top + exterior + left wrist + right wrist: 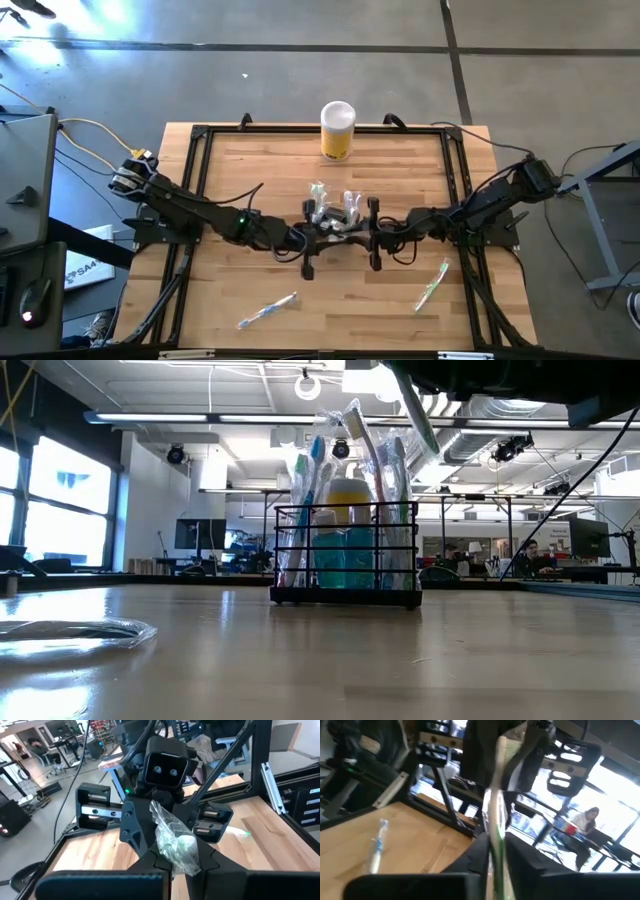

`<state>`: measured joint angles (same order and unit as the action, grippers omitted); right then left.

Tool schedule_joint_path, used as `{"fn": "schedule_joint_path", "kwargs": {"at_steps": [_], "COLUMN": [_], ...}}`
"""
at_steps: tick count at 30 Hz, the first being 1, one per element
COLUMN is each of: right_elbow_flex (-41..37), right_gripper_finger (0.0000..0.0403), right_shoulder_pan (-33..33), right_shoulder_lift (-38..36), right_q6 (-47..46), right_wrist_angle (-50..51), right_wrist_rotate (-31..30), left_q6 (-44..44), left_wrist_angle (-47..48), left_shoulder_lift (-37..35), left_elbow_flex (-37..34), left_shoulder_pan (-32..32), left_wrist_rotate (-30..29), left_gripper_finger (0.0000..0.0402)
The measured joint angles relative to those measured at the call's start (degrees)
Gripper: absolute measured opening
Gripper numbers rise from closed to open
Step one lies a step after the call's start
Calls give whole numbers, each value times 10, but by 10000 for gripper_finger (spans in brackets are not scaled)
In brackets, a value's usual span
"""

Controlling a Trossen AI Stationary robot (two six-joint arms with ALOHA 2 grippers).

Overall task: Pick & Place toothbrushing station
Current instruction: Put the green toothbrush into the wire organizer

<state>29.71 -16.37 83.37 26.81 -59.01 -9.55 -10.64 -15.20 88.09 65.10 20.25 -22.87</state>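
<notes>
Low view: caddy [346,555] stands upright, long side across, both arms' fingers [172,862] out of frame.

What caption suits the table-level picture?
Black wire-mesh caddy packed with wrapped toothbrushes stands on the wooden table.

You see the black wire-mesh toothbrushing station [346,555] standing upright at the table's middle. Wrapped toothbrushes stand inside it.

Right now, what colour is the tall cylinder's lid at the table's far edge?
White lid on the yellow cylinder; clearest in the high view.
</notes>
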Motion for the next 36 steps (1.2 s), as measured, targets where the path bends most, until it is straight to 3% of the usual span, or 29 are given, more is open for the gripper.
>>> {"fn": "schedule_joint_path", "kwargs": {"at_steps": [10,15,20,22,26,36], "right_elbow_flex": [0,0,0,0,0,0], "right_gripper_finger": [212,267,282,280,273,268], "right_shoulder_pan": [-58,-112,-153,-160,-163,-158], "right_shoulder_lift": [-4,-12,-12,-12,-12,-12], "right_q6": [-10,28,55,55,59,59], "right_wrist_angle": [5,3,0,0,-6,-7], "right_wrist_rotate": [-154,-226,-275,-283,-292,-294], "left_q6": [21,91,228,288,313,306], "left_wrist_angle": [52,216,487,552,563,564], "left_shoulder_lift": [-44,-127,-160,-156,-129,-60], "left_elbow_flex": [-1,60,169,194,198,197], "left_shoulder_pan": [6,42,70,68,42,-85], "left_wrist_rotate": [-4,11,-60,-86,-114,22], "left_gripper_finger": [10,10,10,10,10,17]}}
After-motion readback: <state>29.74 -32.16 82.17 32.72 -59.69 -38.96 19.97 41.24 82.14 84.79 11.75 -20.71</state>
